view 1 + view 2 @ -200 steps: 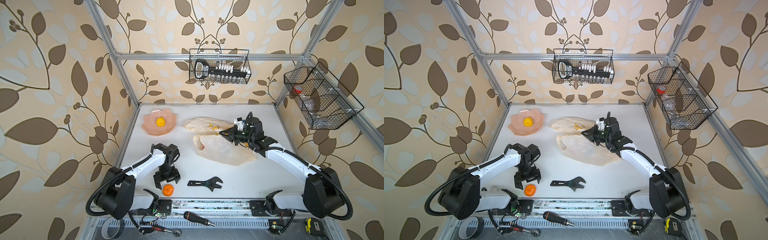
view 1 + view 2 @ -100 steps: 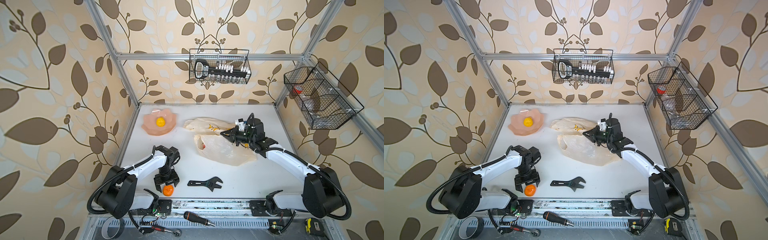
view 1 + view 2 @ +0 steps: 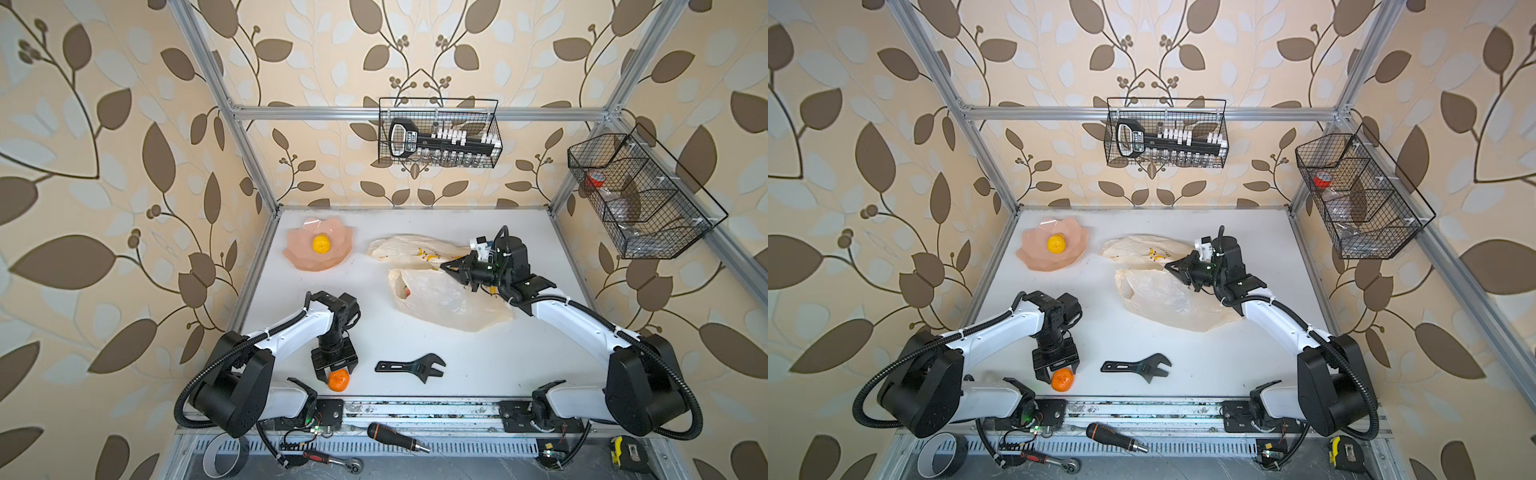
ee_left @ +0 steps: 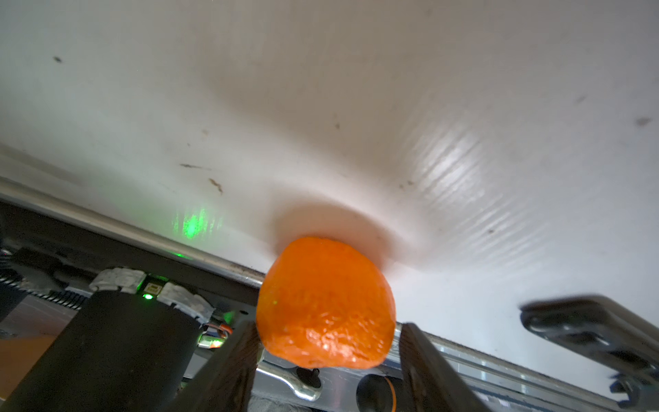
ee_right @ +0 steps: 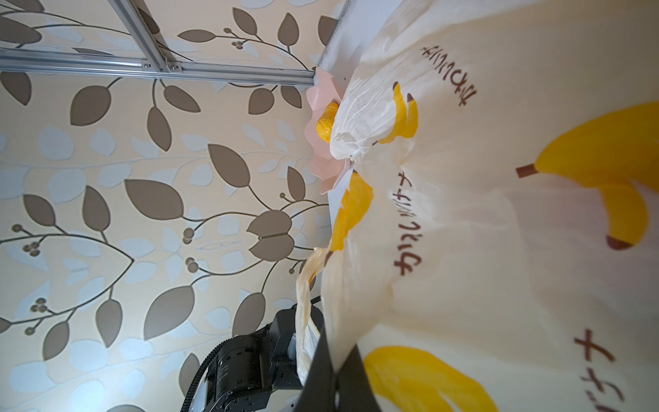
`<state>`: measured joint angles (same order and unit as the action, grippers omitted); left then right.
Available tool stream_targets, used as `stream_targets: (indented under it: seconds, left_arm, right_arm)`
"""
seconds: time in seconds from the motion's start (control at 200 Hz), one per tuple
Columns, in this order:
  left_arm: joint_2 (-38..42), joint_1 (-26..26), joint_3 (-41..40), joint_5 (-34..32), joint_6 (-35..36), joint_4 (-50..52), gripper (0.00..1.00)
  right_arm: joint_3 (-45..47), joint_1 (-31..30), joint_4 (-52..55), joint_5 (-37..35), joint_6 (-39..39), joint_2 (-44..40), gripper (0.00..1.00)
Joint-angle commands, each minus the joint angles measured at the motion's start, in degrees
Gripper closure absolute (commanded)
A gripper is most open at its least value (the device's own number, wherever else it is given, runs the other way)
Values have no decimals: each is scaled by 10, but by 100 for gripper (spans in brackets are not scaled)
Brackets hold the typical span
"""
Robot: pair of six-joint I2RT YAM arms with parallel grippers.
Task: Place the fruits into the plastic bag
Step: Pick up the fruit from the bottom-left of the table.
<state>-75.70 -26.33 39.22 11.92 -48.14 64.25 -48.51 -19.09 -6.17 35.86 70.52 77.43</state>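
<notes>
- At the near edge of the white table [image 3: 498, 365], a small, dimpled orange tangerine [image 3: 338, 380] [image 4: 324, 303] rests on the surface, outside any container.
- The left gripper [image 3: 334, 371] [image 4: 328, 325] points down over the tangerine with its jaws apart, one on each side. In the left wrist view one finger [image 4: 235, 360] lies against the peel. The other is just beside it, with a sliver of light between.
- In the far left corner sits a pale pink petal-shaped dish [image 3: 299, 261] [image 3: 1034, 259]. It holds one round yellow lemon [image 3: 321, 244] [image 3: 1056, 243] at its centre.
- The thin, translucent cream plastic bag [image 3: 449, 303] [image 3: 1167, 301], printed with yellow banana bunches, lies crumpled right of centre, well apart from the tangerine.
- A small red fruit [image 3: 405, 291] shows through the film just inside the bag's left end. I cannot tell which kind it is.
- The right gripper [image 3: 451, 268] [image 5: 333, 371] is pinched together on the bag's upper edge, and the film runs between its black fingers in the right wrist view.
- A black adjustable wrench [image 3: 411, 366] lies flat on the table between the two arms.
- A black wire basket [image 3: 438, 160] on the back wall holds a black-handled tool rack with white pieces.
- A second, partitioned mesh basket [image 3: 665, 232] on the right wall has a red-capped item [image 3: 596, 179] in its rear compartment.
</notes>
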Motion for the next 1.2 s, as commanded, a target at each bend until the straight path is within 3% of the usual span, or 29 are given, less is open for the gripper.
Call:
stream_targets:
  seconds: [0.0,0.375,0.76,0.905,1.195]
  left_arm:
    - [2,-7,-4,9,-4,15,34]
    - [-19,-43,-7,8,-5,18,31]
    - [2,-48,14,8,3,5,53]
    - [30,-49,58,20,10,-16,60]
    - [31,-43,188,19,60,-12,62]
  right_arm:
    - [7,1,-11,7,10,-5,100]
    - [10,1,-12,8,10,-9,100]
    - [9,4,-12,11,10,-8,100]
    - [10,7,-4,11,4,-13,100]
    - [11,8,2,7,3,-16,100]
